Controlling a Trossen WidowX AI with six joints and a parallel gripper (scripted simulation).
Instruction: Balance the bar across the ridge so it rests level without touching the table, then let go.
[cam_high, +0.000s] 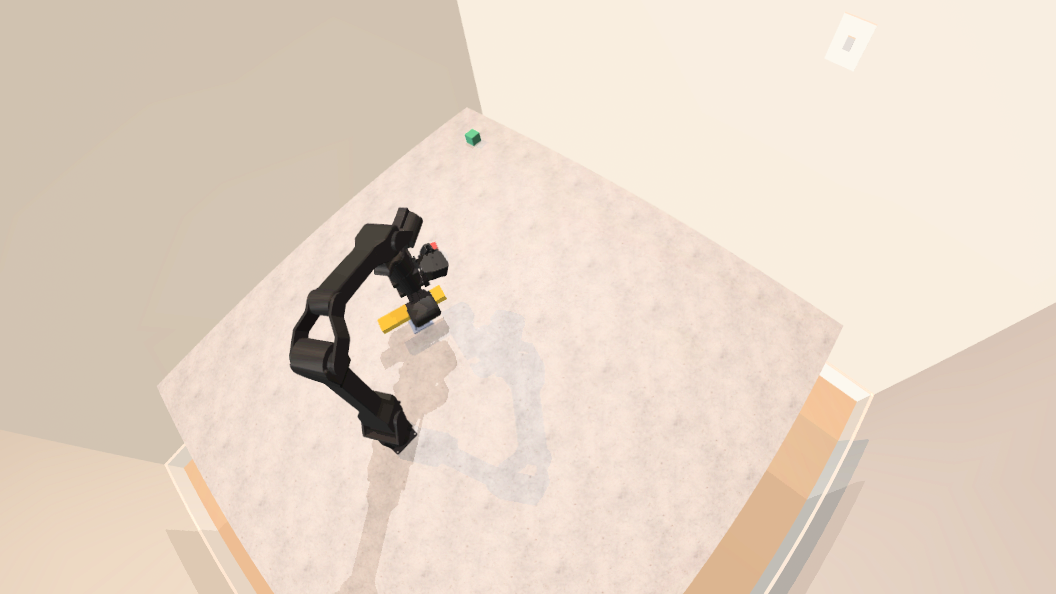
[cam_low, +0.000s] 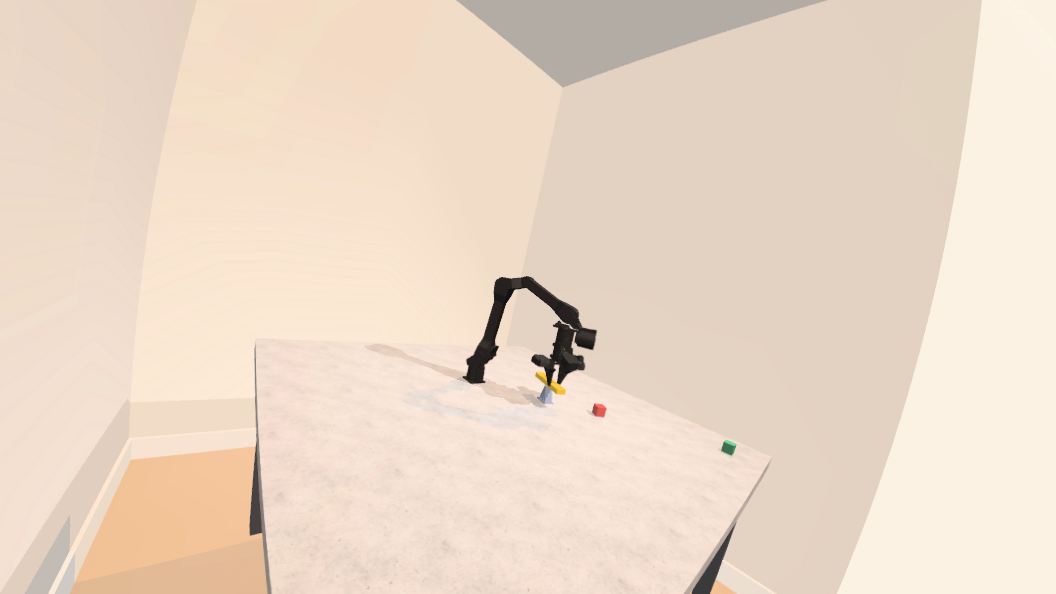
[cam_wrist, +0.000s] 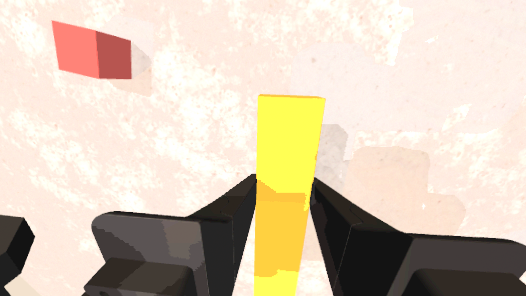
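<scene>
The yellow bar (cam_high: 393, 319) (cam_low: 559, 388) (cam_wrist: 286, 145) is held off the table, its long side running between the fingers in the wrist view. My gripper (cam_low: 555, 383) (cam_wrist: 282, 181) is shut on the bar, one finger on each long side. The small blue-grey ridge (cam_high: 420, 327) (cam_low: 545, 397) stands on the table directly under the bar. In the exterior view the bar crosses at the ridge's top; whether they touch or a thin gap remains cannot be told. The bar looks roughly level. In the top view the gripper hides its middle and part of the ridge.
A red cube (cam_high: 434, 246) (cam_low: 598, 410) (cam_wrist: 77, 51) lies on the table (cam_high: 627, 310) (cam_low: 443, 480) beyond the bar's far end, partly hidden by the arm in the top view. A green cube (cam_high: 472, 137) (cam_low: 728, 447) lies near the table's far corner.
</scene>
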